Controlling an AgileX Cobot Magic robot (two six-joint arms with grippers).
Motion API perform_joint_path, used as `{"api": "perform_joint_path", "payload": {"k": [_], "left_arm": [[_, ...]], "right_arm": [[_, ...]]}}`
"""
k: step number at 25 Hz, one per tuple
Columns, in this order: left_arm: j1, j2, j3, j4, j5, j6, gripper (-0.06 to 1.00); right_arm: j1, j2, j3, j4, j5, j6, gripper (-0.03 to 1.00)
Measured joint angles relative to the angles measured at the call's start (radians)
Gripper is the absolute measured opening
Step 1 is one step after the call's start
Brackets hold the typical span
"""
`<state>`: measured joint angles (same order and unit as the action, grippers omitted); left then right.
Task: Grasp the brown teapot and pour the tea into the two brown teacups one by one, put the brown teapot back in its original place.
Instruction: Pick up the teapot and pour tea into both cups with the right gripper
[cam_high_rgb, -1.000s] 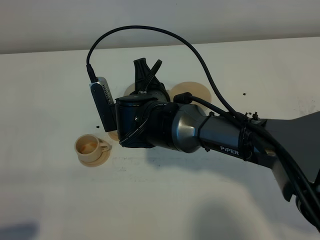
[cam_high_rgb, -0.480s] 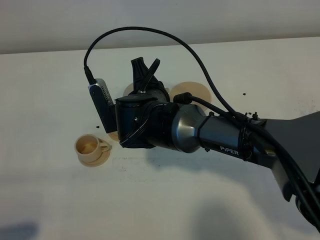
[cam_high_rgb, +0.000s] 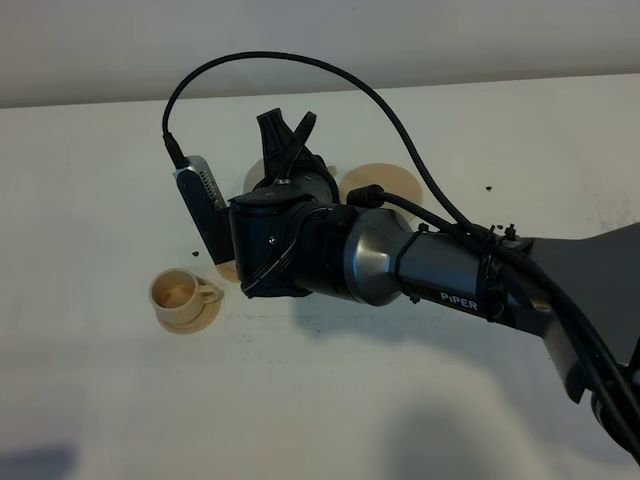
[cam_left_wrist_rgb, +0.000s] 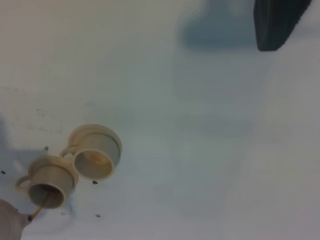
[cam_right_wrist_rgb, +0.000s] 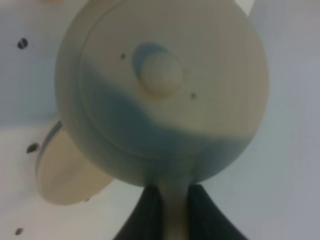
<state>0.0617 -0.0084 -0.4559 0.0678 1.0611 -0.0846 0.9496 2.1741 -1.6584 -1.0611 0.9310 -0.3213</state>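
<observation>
One brown teapot (cam_right_wrist_rgb: 160, 90) is hanging over the white bench (cam_high_rgb: 100, 400), the right pincer (cam_right_wrist_rgb: 167, 212) clamping its handle, while two teacups (cam_left_wrist_rgb: 95, 156) (cam_left_wrist_rgb: 47, 184) are sitting side by side, one showing tea, near one bare coaster (cam_high_rgb: 380, 183).

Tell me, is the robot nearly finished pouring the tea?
About halfway. Done: the first teacup already has tea in it. Happening now: the right gripper holds the brown teapot by its handle, and a thin brown stream seems to run into the second teacup. Left to do: finish that cup, then set the teapot back on the bare round coaster.
</observation>
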Motion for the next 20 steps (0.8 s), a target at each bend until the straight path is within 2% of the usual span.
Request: {"api": "perform_joint_path", "payload": {"k": [20], "left_arm": [[0.0,0.0,0.0,0.0,0.0,0.0,0.43]], "right_arm": [[0.0,0.0,0.0,-0.046,0.004,-0.018,0.1]]}}
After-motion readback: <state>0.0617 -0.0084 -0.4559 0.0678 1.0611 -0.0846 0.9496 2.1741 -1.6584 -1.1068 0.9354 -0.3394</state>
